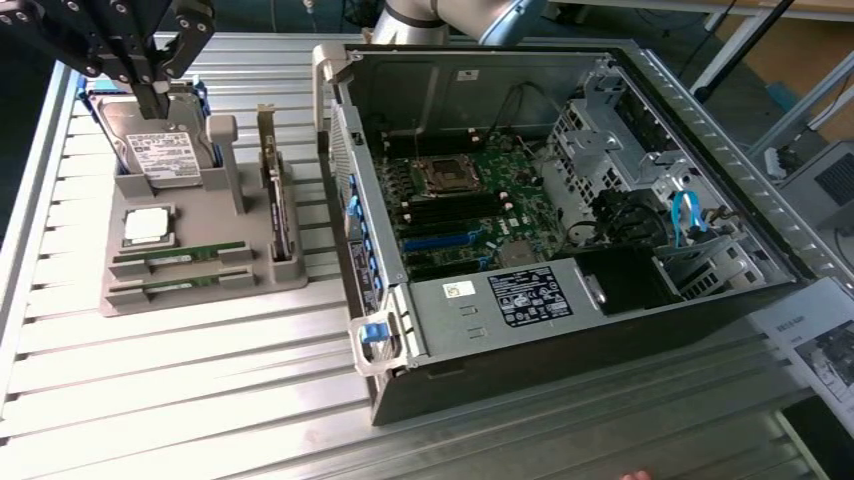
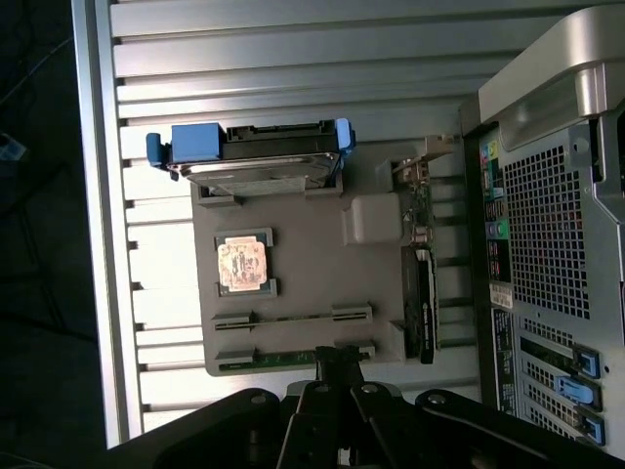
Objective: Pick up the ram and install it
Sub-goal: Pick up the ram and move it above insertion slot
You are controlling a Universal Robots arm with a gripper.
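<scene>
2 ram sticks (image 1: pixel 180 252) (image 1: pixel 178 284) slotted in tray (image 1: pixel 200 225) | 1 gripper (image 1: pixel 158 78) above tray

No writing is clear enough to read anywhere. The hard drive (image 1: pixel 162 150) carries a white label with dark print, and the power supply (image 1: pixel 534 296) a black label with white print, with a small white sticker (image 1: pixel 459 289) beside it. Another white sticker (image 1: pixel 469 75) sits on the computer case's inner wall, and a printed sheet (image 1: pixel 821 345) lies at the exterior view's right.
</scene>
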